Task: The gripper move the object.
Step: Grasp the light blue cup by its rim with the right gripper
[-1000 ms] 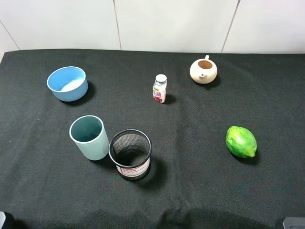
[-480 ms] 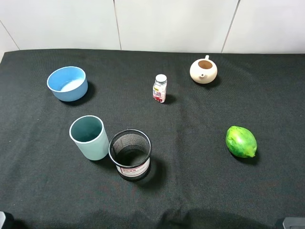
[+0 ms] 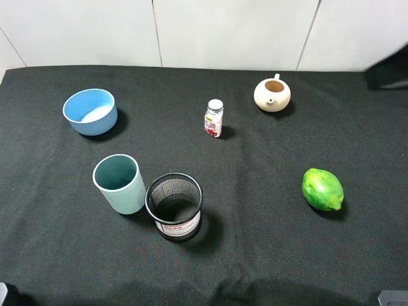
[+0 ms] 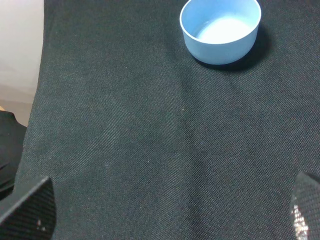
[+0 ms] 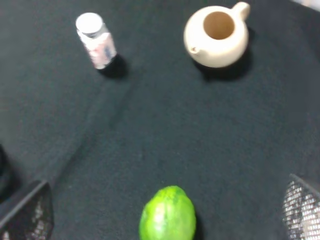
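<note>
The tall pale teal cup stands upright on the black cloth at the left, touching or almost touching the black mesh holder on its right. It does not show in either wrist view. My left gripper is open and empty above bare cloth, with the blue bowl beyond it. My right gripper is open and empty, hovering over the green fruit. In the exterior view only small bits of the arms show at the bottom corners and the upper right edge, far from the cup.
A wide blue bowl sits at the back left. A small bottle stands at the middle back, a cream teapot at the back right, a green fruit at the right. A dark blurred shape sits at the upper right edge.
A dark blurred shape has come into the exterior view at the upper right edge. The cup and the other objects have not moved.
</note>
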`<state>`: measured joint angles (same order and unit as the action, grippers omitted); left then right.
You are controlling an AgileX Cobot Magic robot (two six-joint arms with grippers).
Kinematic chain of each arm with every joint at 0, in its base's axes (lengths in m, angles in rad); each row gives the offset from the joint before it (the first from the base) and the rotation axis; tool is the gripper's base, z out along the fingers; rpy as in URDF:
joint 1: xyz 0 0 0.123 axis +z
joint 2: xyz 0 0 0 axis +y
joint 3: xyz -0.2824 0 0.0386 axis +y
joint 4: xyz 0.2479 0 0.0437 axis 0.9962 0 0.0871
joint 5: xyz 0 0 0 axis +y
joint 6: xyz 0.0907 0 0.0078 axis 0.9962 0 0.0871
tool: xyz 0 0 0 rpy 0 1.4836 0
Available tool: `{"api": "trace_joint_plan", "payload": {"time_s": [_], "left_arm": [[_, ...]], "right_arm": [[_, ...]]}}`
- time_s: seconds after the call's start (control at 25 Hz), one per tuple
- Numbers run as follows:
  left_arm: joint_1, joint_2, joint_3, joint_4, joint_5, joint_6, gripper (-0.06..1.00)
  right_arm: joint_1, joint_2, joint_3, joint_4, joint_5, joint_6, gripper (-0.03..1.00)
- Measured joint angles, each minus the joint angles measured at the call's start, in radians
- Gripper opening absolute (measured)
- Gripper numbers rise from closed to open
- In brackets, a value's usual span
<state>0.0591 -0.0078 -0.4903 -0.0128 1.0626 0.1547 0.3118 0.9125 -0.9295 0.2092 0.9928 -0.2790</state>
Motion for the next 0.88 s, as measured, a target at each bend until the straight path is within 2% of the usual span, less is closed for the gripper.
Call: {"api": "trace_joint_plan", "payload": {"time_s": [0.52, 0.88], "left_arm": [[0.000, 0.000, 0.000, 0.000, 0.000, 0.000, 0.99], [0.000, 0.000, 0.000, 0.000, 0.000, 0.000, 0.99]], "right_arm": [[0.216, 0.294, -0.207, -0.019, 0.028, -0.002, 0.69], [0.388, 0.463, -0.342, -0.093, 0.075, 0.018, 0.69]]}}
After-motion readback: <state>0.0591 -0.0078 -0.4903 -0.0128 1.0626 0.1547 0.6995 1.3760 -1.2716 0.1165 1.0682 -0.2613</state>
